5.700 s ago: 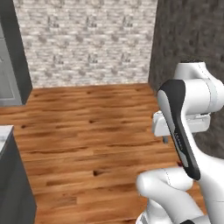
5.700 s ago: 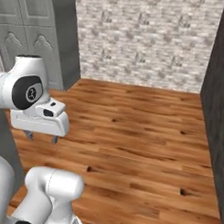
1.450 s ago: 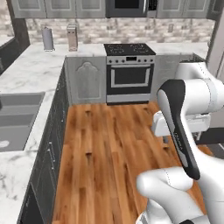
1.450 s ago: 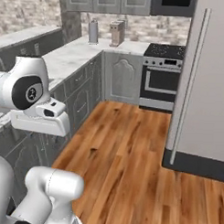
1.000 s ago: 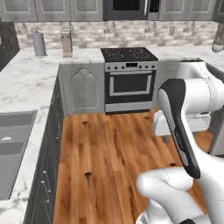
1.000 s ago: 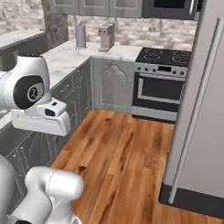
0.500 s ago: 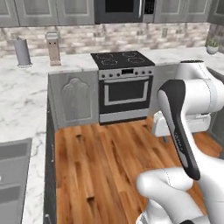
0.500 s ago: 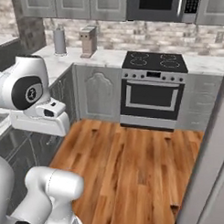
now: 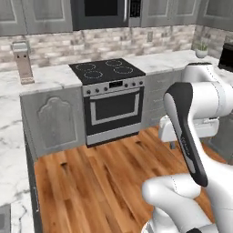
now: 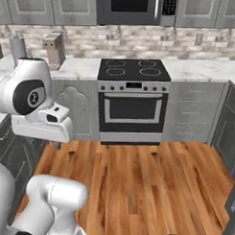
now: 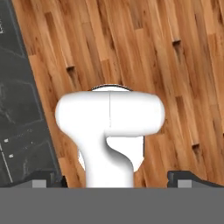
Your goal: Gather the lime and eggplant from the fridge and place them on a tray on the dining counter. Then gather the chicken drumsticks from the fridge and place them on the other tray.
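**Base swung round to face the stove**

Since the earlier frames our whole view has shifted: the stove (image 9: 109, 98) that stood off to one side now sits square ahead of us, so the cameras turned, not the kitchen. In the hand view our fingers (image 11: 114, 179) stand spread wide, holding nothing, above the wood floor (image 11: 175, 65). The lime, eggplant and drumsticks are nowhere we can see. The marble surface (image 9: 11, 136) edges the floor on our left, grey cabinets (image 10: 194, 110) on the right; between them the floor (image 10: 150, 183) lies open up to the stove.
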Motion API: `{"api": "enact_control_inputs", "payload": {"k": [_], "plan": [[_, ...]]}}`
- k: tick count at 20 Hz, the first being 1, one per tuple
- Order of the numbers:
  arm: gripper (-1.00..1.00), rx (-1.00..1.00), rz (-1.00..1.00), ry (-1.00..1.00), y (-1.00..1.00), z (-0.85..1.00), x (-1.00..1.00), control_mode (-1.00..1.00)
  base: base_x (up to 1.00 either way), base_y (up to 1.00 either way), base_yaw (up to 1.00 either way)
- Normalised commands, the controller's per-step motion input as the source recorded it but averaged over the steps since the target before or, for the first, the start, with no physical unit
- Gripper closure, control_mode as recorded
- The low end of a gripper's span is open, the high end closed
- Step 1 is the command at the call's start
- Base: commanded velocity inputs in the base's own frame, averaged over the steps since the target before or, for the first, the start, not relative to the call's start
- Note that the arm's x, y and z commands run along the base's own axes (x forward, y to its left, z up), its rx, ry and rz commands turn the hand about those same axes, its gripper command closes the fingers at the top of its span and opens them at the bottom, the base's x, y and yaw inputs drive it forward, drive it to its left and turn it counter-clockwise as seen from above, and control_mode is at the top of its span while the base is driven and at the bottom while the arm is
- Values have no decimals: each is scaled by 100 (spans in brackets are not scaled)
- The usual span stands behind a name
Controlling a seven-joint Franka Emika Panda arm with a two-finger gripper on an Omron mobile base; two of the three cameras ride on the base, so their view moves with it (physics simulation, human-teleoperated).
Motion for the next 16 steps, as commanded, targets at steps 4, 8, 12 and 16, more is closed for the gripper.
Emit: {"api": "enact_control_inputs", "payload": {"k": [4,8,12,16], "plan": [[-100,0,0,0,0,0,0,100,80,0,-48],[-100,0,0,0,0,0,0,100,67,0,-57],[-100,0,0,0,0,0,0,100,56,0,-63],[-100,0,0,0,0,0,0,100,44,3,-68]]}}
